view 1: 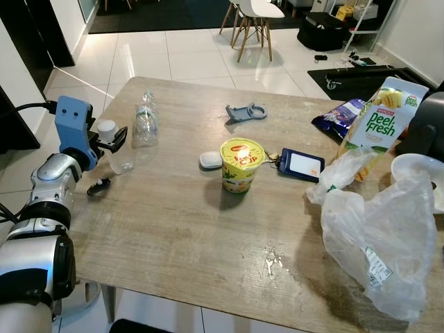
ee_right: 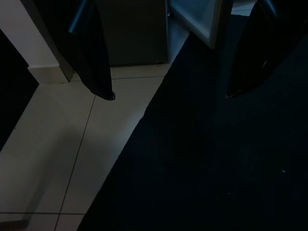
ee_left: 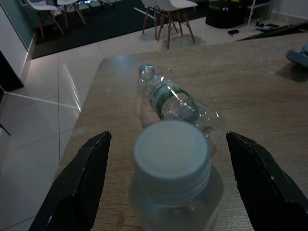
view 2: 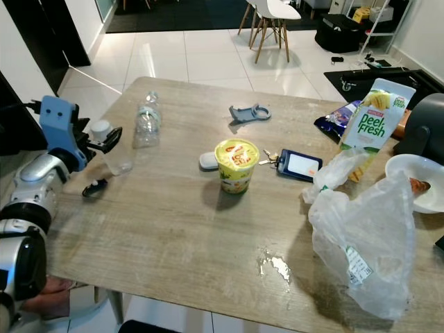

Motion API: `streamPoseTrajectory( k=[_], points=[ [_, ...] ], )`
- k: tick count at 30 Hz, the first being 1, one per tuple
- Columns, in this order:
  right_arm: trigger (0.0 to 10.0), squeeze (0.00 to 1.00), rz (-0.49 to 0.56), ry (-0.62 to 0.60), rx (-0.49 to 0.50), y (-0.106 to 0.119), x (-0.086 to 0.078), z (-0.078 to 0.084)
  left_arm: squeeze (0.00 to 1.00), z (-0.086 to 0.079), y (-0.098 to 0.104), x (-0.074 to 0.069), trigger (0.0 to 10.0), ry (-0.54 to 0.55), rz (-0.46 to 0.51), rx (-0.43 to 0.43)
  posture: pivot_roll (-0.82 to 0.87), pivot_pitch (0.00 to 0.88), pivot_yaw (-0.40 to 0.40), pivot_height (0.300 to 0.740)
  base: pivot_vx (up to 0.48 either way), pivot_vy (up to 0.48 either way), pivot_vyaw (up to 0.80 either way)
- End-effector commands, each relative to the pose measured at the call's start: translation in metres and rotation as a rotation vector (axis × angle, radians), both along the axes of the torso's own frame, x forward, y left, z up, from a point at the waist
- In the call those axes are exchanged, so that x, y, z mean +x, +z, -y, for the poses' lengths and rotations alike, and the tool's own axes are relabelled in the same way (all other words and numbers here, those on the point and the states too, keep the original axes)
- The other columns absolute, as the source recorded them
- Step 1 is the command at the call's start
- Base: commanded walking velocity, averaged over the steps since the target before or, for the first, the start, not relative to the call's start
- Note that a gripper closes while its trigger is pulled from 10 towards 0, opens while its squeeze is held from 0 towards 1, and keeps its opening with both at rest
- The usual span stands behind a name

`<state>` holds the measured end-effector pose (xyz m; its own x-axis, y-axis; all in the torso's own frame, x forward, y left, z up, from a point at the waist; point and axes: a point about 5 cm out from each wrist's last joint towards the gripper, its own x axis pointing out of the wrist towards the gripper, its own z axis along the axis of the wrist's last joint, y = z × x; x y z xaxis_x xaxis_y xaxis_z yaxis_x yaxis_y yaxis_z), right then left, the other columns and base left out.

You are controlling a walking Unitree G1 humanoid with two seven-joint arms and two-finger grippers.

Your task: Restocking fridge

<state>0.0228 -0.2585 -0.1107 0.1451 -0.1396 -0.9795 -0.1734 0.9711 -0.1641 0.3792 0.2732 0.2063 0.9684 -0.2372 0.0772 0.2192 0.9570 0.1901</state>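
Both left gripper [view 1: 109, 161] jaws straddle the upright bottle [view 1: 114, 149], apart.

Left gripper [view 1: 109, 161] raised at left, fingers spread wide — right gripper [ee_right: 168, 94] hanging idle, fingers apart.

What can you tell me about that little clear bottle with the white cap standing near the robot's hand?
The small bottle is clear plastic with a white screw cap, standing upright near the table's left edge. It looks empty or holds something clear. The left gripper is open, one black finger on each side of the cap, not touching it. A larger crumpled water bottle lies on its side just beyond it.
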Motion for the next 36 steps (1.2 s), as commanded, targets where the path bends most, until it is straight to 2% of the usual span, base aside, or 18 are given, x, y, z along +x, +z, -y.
streamPoseTrajectory(
  k=[1,3,4,5,6,11,12,13,20,21,22,23,24,25,28,29,32,36],
  points=[
    [10.0,0.00,-0.012,0.007,0.004,0.000,-0.005,0.001,0.00,-0.004,0.002,0.000,10.0,0.004,-0.008,0.019,-0.03,0.178,0.001,0.740,0.000,0.000,0.00],
    [10.0,0.00,-0.009,0.008,0.006,0.000,-0.004,0.000,0.00,-0.002,0.002,0.000,10.0,-0.005,-0.011,0.017,-0.03,0.179,-0.002,0.740,0.000,0.000,0.00],
    [10.0,0.00,-0.008,0.010,0.007,0.000,-0.004,0.000,0.00,0.000,0.001,0.000,5.0,-0.019,-0.012,0.014,-0.03,0.179,-0.002,0.740,0.000,0.000,0.00],
    [10.0,0.00,-0.006,0.011,0.008,0.000,-0.003,-0.001,0.00,0.002,0.001,0.001,5.0,-0.029,-0.013,0.012,-0.03,0.179,-0.002,0.740,0.000,0.000,0.00],
    [10.0,0.00,-0.006,0.012,0.008,0.000,-0.003,-0.001,0.00,0.003,0.001,0.001,0.0,-0.036,-0.010,0.011,-0.03,0.179,-0.002,0.740,0.000,0.000,0.00],
    [10.0,0.00,-0.005,0.012,0.006,0.000,-0.003,0.000,0.00,0.007,0.004,0.003,0.0,-0.048,0.002,0.011,-0.04,0.177,-0.002,0.740,0.000,0.000,0.00],
    [10.0,0.00,-0.004,0.012,0.006,0.000,-0.003,0.000,0.00,0.009,0.005,0.004,0.1,-0.054,0.006,0.011,-0.04,0.174,-0.001,0.740,0.000,0.000,0.00],
    [10.0,0.00,-0.003,0.012,0.005,0.000,-0.002,0.000,0.00,0.010,0.005,0.004,0.7,-0.060,0.009,0.012,-0.04,0.171,-0.002,0.740,0.000,0.000,0.00],
    [10.0,0.00,0.001,0.012,0.007,0.000,0.000,-0.001,0.00,0.014,0.005,0.005,0.6,-0.073,0.012,0.014,-0.04,0.161,-0.001,0.740,0.000,0.000,0.00],
    [10.0,0.00,0.003,0.013,0.008,0.000,0.002,-0.001,0.00,0.015,0.004,0.005,1.3,-0.075,0.011,0.013,-0.04,0.154,0.000,0.740,0.000,0.000,0.00],
    [10.0,0.00,0.003,0.013,0.008,0.000,0.002,-0.001,0.00,0.015,0.004,0.005,1.3,-0.075,0.011,0.013,-0.04,0.154,0.000,0.740,0.000,0.000,0.00],
    [10.0,0.00,0.006,0.013,0.008,0.000,0.003,-0.002,0.00,0.017,0.002,0.005,4.0,-0.090,0.008,0.003,-0.03,0.147,0.000,0.740,0.000,0.000,0.00],
    [10.0,0.00,0.011,0.013,0.009,0.000,0.006,-0.002,0.00,0.023,0.000,0.004,10.0,-0.137,0.009,-0.008,-0.03,0.137,0.000,0.740,0.000,0.000,0.00],
    [10.0,0.00,0.018,0.012,0.010,0.000,0.010,-0.003,0.00,0.032,0.001,0.004,10.0,-0.206,0.023,-0.032,-0.03,0.127,0.000,0.740,0.000,0.000,0.00],
    [10.0,0.00,0.030,0.012,0.011,0.000,0.017,-0.004,0.00,0.045,0.003,0.004,10.0,-0.310,0.052,-0.067,-0.02,0.110,-0.002,0.740,0.000,0.000,0.00],
    [10.0,0.00,0.030,0.012,0.011,0.000,0.017,-0.004,0.00,0.045,0.003,0.004,10.0,-0.310,0.052,-0.067,-0.02,0.110,-0.002,0.740,0.000,0.000,0.00],
    [10.0,0.00,0.046,0.010,0.013,0.000,0.026,-0.006,0.00,0.066,0.004,0.000,10.0,-0.468,0.082,-0.072,-0.01,0.081,-0.001,0.740,0.000,0.000,0.00],
    [10.0,0.00,0.056,0.004,0.017,0.000,0.031,-0.008,0.00,0.075,0.005,-0.002,10.0,-0.523,0.095,-0.066,-0.01,0.060,0.000,0.740,0.000,0.000,0.00]
  ],
)
